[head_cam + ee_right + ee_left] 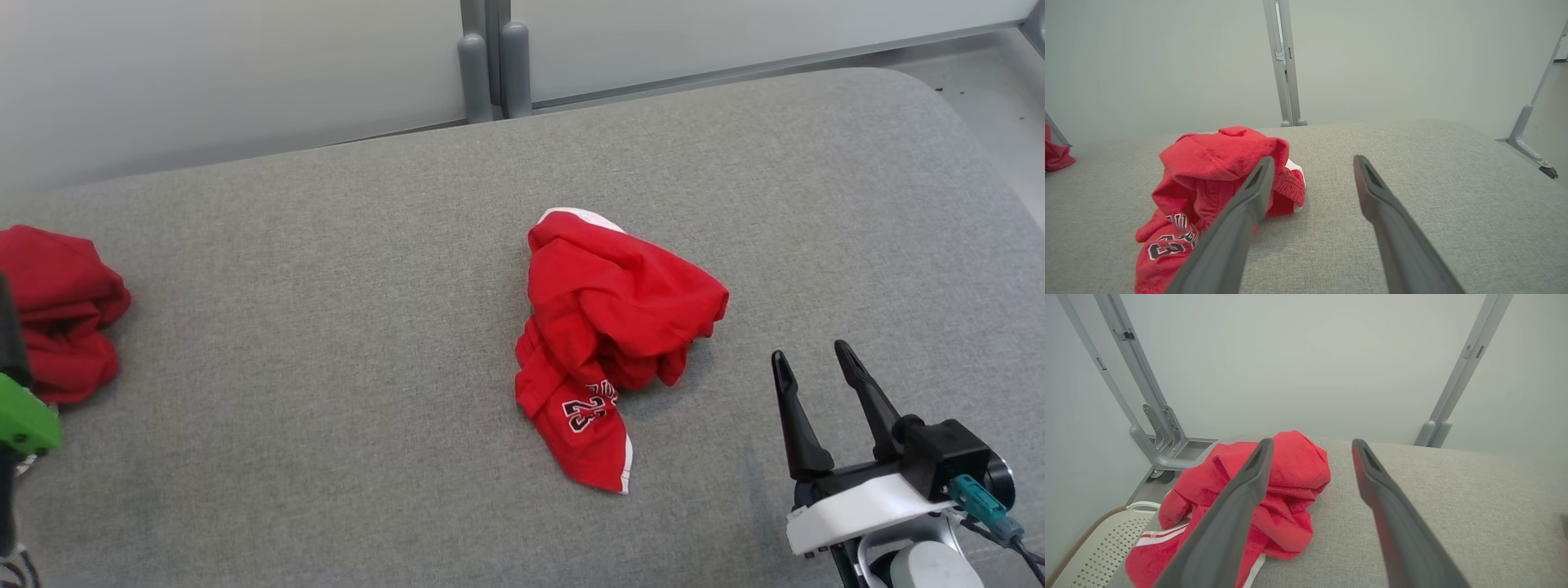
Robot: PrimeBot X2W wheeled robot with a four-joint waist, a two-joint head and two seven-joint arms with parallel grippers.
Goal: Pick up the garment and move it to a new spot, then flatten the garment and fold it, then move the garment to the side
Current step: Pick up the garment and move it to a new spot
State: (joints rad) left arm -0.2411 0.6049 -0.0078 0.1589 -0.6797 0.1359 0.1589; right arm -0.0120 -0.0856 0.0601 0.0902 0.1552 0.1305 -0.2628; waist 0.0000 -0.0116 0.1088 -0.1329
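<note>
Centrally, on a grey woven padded surface point(326, 286) with rounded corners, lies a crumpled red jersey garment point(608, 327) with white trim. A black-and-white "23" shows on its near flap. It sits well clear of every edge.

A second crumpled red garment point(57, 310), with a white stripe, is bunched at the surface's left edge. A white perforated basket point(1094, 547) stands lower, just off that edge.

Left gripper point(1312, 441): dark fingers spread wide, nothing between them, hanging near and above the left-edge garment. I cannot tell whether the left finger touches it.

Right gripper point(810, 351): fingers wide apart, empty, over bare fabric, to the right of the central jersey and apart from it.

Room: pale blank wall panels point(204, 73) close behind the surface, joined by paired grey metal posts point(490, 65). A strip of pale floor point(980, 90) shows at the far right.
</note>
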